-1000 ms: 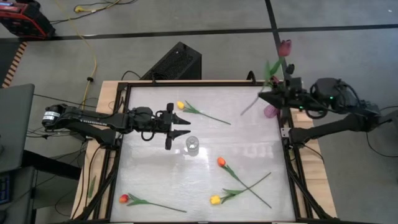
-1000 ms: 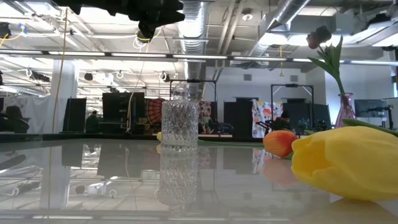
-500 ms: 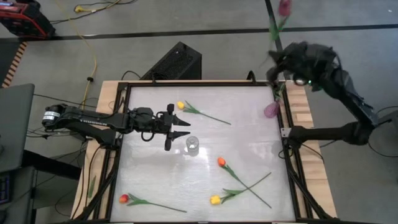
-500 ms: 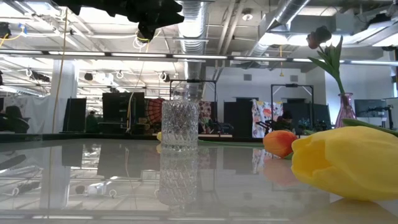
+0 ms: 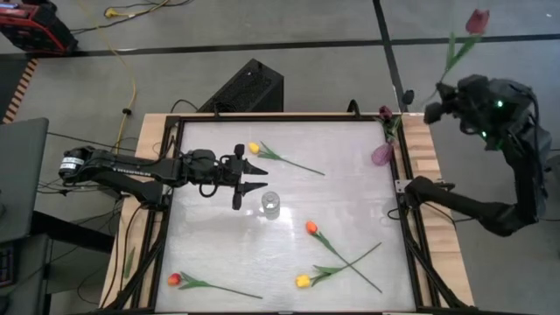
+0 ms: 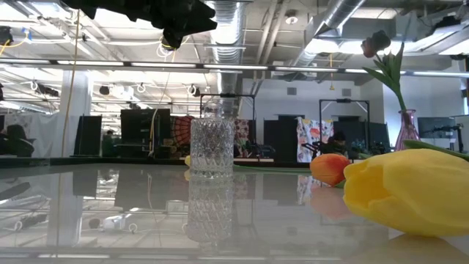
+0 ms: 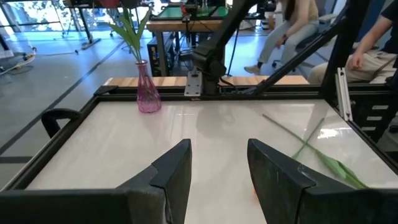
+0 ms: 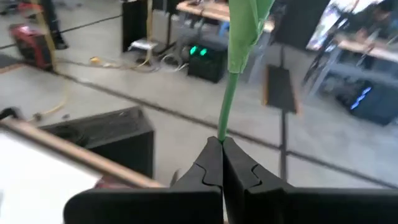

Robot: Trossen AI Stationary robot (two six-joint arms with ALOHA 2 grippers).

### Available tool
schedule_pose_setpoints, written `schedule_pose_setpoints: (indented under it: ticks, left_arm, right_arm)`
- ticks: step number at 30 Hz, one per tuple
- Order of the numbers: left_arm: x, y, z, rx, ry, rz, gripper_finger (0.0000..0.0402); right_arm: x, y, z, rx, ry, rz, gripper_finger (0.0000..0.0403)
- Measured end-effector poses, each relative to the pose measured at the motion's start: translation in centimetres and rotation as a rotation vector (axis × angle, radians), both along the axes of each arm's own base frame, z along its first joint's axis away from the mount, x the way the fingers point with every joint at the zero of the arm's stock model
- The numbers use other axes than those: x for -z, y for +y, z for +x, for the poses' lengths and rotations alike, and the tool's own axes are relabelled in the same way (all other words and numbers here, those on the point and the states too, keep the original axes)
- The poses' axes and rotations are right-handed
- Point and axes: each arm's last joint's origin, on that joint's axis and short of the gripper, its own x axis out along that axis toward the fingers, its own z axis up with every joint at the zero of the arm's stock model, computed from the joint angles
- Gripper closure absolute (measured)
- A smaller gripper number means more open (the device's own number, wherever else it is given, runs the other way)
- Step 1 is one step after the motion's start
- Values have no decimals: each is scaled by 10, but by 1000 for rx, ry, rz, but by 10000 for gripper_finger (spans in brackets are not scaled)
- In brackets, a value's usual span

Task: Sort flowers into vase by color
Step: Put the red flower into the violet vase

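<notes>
A: High view: the right claw [image 5: 435,105], clamped on a maroon tulip [image 5: 477,21], has swung away beyond the pink vase [image 5: 381,155]. The sort seems under way.

B: Four tulips lie on the bench [image 5: 350,192], two vases. Left wrist view: the left claw [image 7: 217,171] hangs open, empty.

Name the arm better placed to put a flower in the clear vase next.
Left. The left gripper hangs open beside the clear vase, near the yellow tulip. The right gripper is off the table, shut on the maroon tulip.

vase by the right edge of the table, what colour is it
Pink glass vase, seen best in the left wrist view.
</notes>
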Motion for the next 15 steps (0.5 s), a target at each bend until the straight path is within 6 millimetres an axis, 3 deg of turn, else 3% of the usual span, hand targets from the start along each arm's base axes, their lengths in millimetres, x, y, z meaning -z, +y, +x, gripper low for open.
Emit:
schedule_pose_setpoints:
  ticks: [7, 15]
  left_arm:
    - [-1, 0, 0, -1, -12, -6, 255]
    - [4, -1, 4, 8, 8, -30, 255]
  right_arm:
    - [51, 0, 1, 12, -8, 150, 385]
    - [108, -11, 9, 39, -76, 111, 385]
